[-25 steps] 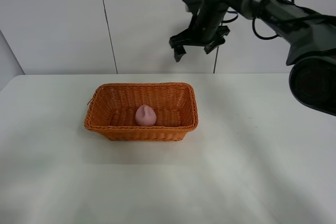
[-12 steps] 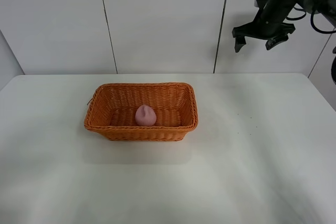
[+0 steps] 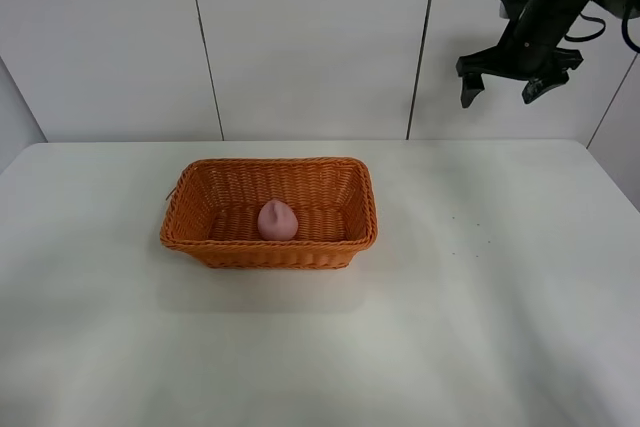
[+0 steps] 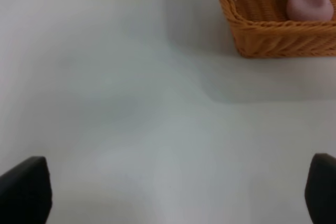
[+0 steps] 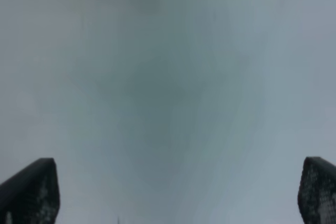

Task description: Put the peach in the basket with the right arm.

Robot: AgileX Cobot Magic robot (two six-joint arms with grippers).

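A plain white table (image 3: 480, 327) stands against pale wall panels, and the basket (image 3: 268, 245) is the only large thing on it. The peach (image 3: 278, 220) lies on the basket floor, near the middle of its near wall, touching nothing but the weave. The right gripper (image 3: 509, 77) hangs high and well apart from the basket, off toward the wall; its prongs are spread wide with nothing between them, so the fruit is released. Judging by this, the placing is done and only parking the arm seems left. The high view alone shows the right arm and where it stands relative to the basket. The right wrist view shows only bare surface beyond its two spread fingertips (image 5: 29, 192), no basket at all. The left wrist view gives a closer look: basket corner and peach lie well ahead of the left gripper (image 4: 168, 192), whose fingers sit far apart and empty, at rest.
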